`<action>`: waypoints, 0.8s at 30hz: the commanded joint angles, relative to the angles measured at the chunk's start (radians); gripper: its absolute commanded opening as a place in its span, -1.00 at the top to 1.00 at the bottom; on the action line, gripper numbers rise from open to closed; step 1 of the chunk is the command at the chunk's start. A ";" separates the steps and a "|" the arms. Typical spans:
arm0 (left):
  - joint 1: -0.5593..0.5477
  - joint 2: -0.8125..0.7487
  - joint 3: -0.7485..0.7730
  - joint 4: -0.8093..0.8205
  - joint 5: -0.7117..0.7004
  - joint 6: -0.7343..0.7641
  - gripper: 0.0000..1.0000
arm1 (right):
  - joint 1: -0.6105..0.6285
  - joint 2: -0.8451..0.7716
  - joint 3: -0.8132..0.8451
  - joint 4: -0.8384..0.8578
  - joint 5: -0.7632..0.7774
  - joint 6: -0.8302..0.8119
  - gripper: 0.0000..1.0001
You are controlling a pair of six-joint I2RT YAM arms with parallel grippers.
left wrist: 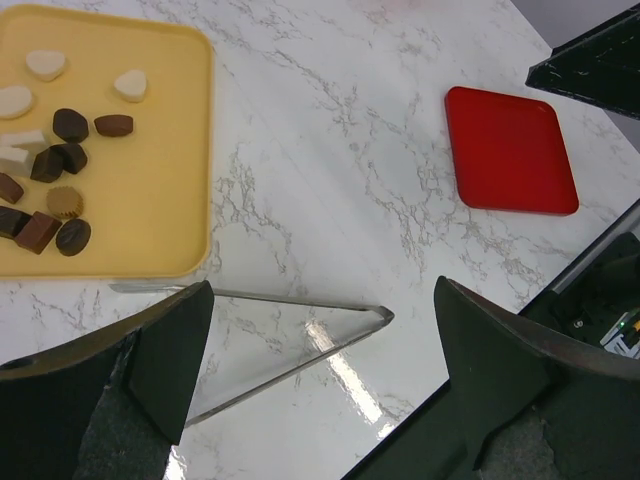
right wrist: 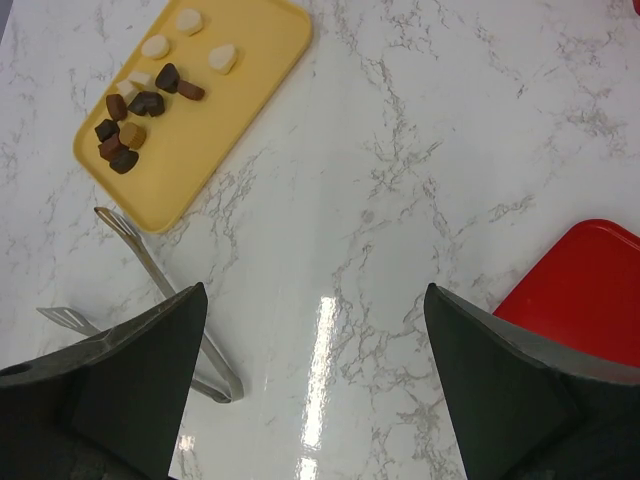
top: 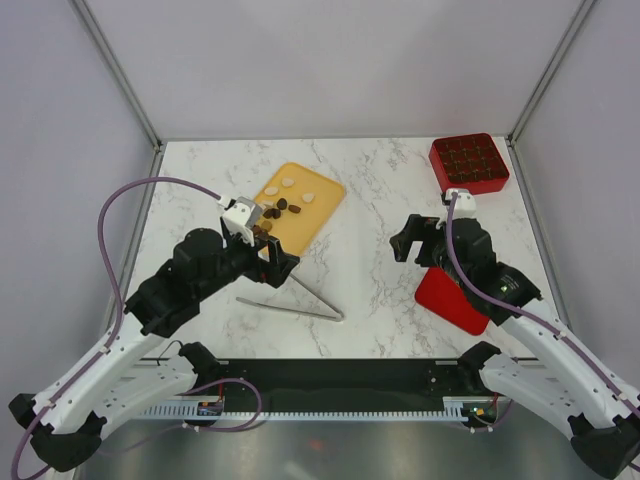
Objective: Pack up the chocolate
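The chocolate (top: 283,204) is a cluster of small dark brown and cream-white pieces lying on a yellow tray (top: 315,215) at the middle left of the table. The left wrist view has the chocolate (left wrist: 68,157) on the tray (left wrist: 150,150) at upper left; the right wrist view has the chocolate (right wrist: 147,101) on the tray (right wrist: 230,110) at top left. My left gripper (top: 270,250) (left wrist: 322,290) hangs open and empty over the tray's near edge. My right gripper (top: 415,240) (right wrist: 315,290) hangs open and empty over bare marble right of centre.
Metal tongs (top: 338,316) (left wrist: 300,297) (right wrist: 143,262) lie spread open on the marble just in front of the tray. A red gridded box (top: 468,163) stands at the back right corner. A flat red lid (top: 450,298) (left wrist: 510,150) (right wrist: 590,290) lies under the right arm.
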 commanded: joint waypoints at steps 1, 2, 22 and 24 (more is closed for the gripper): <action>-0.002 -0.018 0.009 0.026 -0.036 0.026 -0.99 | 0.005 0.008 0.043 0.003 0.025 0.006 -0.96; -0.004 -0.020 0.007 0.025 -0.038 0.026 -0.99 | 0.005 0.009 0.042 0.001 0.030 0.003 -0.96; 0.027 -0.009 0.049 -0.079 -0.333 -0.058 -0.99 | 0.163 0.290 0.102 0.156 -0.116 -0.209 -0.92; 0.071 -0.003 0.047 -0.080 -0.313 -0.070 -0.99 | 0.209 0.339 0.111 0.182 -0.114 -0.232 -0.93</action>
